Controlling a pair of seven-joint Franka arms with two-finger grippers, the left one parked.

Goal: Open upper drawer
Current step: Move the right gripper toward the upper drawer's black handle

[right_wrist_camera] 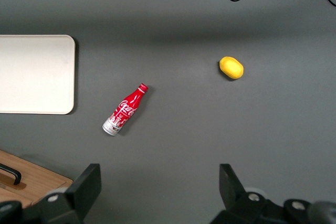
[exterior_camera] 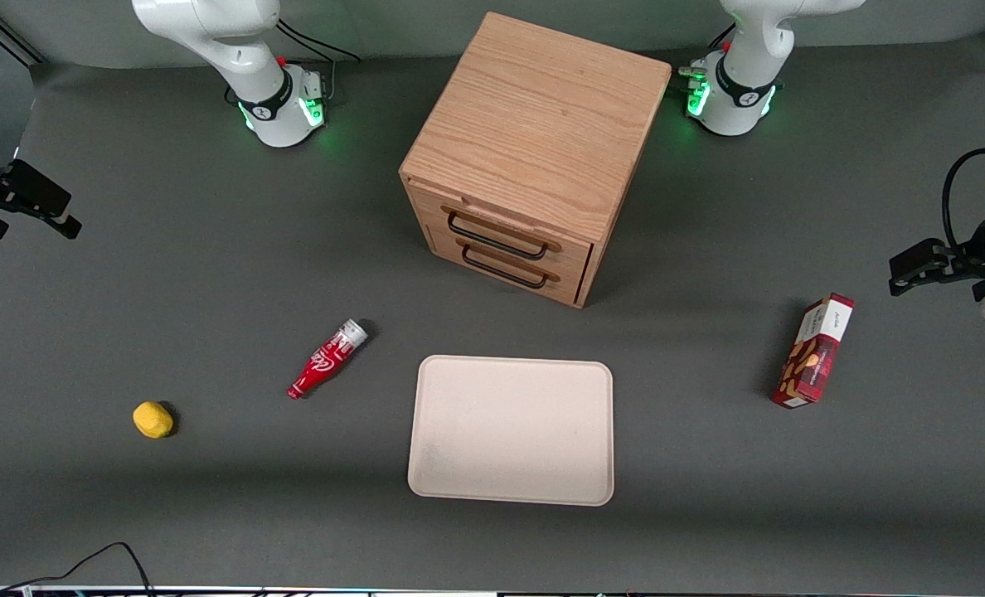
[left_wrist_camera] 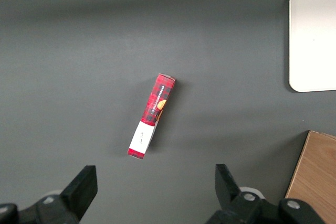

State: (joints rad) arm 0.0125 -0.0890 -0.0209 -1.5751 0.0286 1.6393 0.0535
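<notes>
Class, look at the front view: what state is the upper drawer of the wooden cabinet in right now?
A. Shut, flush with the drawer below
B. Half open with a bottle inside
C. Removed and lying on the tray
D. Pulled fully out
A: the light oak upper drawer with its thin black wire handle sits flush with the lower front, and the right arm's claw hangs open above the table, away from it.

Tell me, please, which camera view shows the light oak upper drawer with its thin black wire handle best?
The front view: the light oak upper drawer shows whole, shut, above the lower drawer. The right wrist view catches only a handle end; the left wrist view shows none. The open gripper hangs far off.
</notes>
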